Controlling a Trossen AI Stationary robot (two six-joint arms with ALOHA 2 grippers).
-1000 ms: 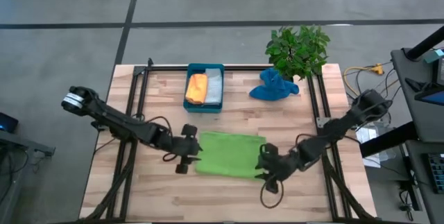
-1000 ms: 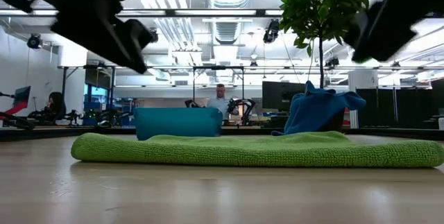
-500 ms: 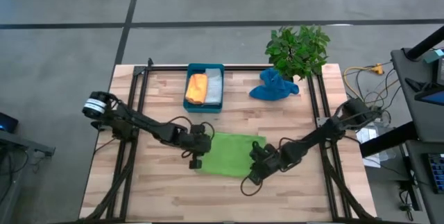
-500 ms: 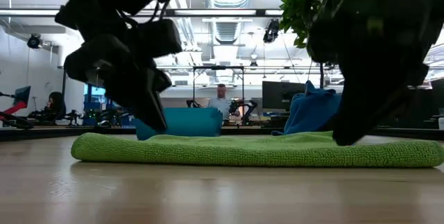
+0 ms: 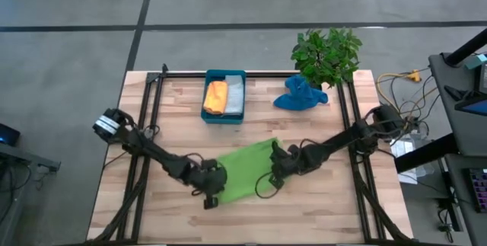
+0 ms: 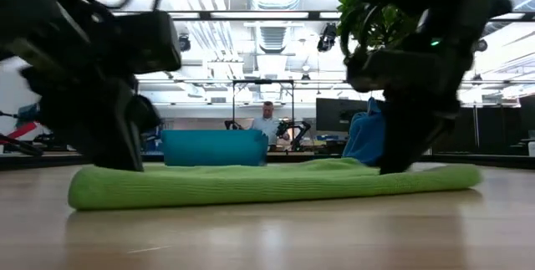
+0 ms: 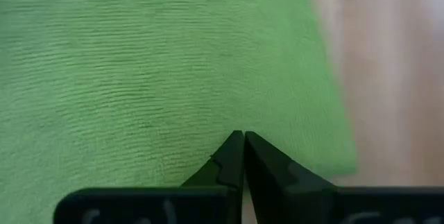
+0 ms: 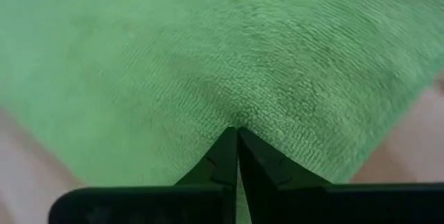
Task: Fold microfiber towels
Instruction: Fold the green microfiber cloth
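The lime green towel [image 5: 242, 171] lies flat and askew at the front middle of the bench [image 5: 167, 208]. The left claw [image 5: 211, 187] presses on its near left corner, fingertips pinched together. The right claw [image 5: 277, 164] sits on its right edge, likewise closed to a point on the cloth. Farther back, the teal tray [image 5: 224, 113] holds the orange towel [image 5: 216, 97] and grey towel [image 5: 234, 96]. The blue towel [image 5: 299, 95] lies bunched beside the potted plant [image 5: 327, 52].

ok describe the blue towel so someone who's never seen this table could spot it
Start at the potted plant on the table's far right corner. The blue towel sits just in front of it, crumpled into a heap. Unlike the orange and grey towels folded in the teal tray, or the green towel lying flat, it stands bunched up.
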